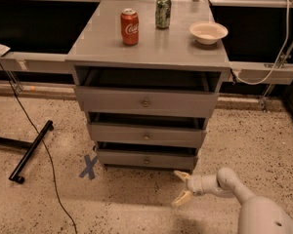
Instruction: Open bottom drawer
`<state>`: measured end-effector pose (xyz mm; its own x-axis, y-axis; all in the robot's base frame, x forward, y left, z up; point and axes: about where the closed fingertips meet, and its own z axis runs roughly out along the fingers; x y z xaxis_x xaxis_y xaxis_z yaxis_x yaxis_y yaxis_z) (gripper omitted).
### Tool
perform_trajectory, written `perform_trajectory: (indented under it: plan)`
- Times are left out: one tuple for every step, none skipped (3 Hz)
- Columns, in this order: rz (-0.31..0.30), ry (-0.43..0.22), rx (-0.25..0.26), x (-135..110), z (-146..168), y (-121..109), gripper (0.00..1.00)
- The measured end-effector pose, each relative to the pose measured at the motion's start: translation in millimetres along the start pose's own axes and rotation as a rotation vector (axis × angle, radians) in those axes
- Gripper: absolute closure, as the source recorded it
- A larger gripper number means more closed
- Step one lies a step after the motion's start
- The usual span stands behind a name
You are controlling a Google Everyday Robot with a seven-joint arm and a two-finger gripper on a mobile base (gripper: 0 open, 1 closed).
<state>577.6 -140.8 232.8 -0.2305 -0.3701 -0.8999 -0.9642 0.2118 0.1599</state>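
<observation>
Bottom drawer: lowest of three grey fronts under worktop, front standing slightly out from frame, small round knob at centre. Gripper low over floor, in front of drawer's right corner, near it but not touching. Jaws spread open, holding nothing, tips pointing left. Worktop carries red can, green can, bowl. Blue X mark on floor left of drawer.

White rounded arm, cream-fingered gripper — low right
</observation>
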Motion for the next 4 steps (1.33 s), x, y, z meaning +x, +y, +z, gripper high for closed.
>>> perform_trajectory:
  plan:
    - [-0.023, -0.034, 0.054, 5.0, 3.8, -12.6, 0.00]
    - [-0.064, -0.059, 0.096, 0.2, 12.5, -28.3, 0.00]
    - [-0.134, -0.069, 0.104, -3.6, 30.2, -40.9, 0.00]
    - [-0.216, -0.038, 0.114, -6.9, 47.0, -52.4, 0.00]
